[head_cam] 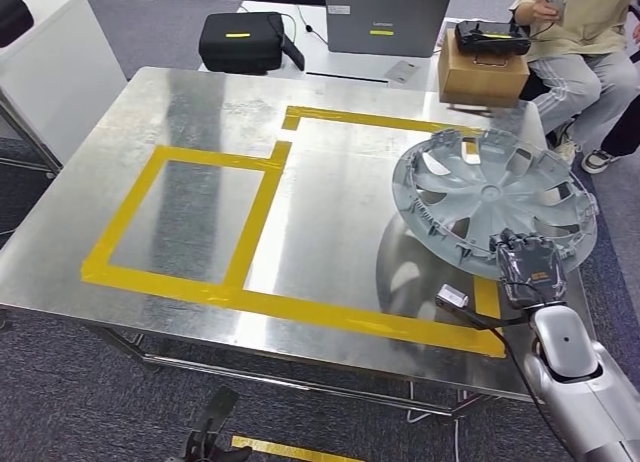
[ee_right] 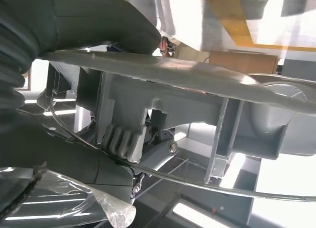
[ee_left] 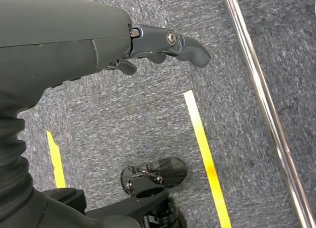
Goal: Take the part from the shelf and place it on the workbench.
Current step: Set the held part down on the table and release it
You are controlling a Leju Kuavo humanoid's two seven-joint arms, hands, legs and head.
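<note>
Nearest you, your left hand [ee_left: 164, 45] hangs over the grey carpet [ee_left: 156, 119], fingers loosely apart and holding nothing. Your right hand [head_cam: 530, 269] grips the near rim of the hubcap [head_cam: 494, 197], which sits tilted above the tabletop [head_cam: 332, 212] at its right end, over the yellow tape [head_cam: 256, 212]. Beyond it a cardboard box [head_cam: 481, 72] sits beside a seated person [head_cam: 581, 42].

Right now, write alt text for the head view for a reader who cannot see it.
The robot's right hand holds a silver wheel cover by its rim, tilted over the right end of a steel workbench marked with yellow tape. A seated person is behind the bench.
</note>
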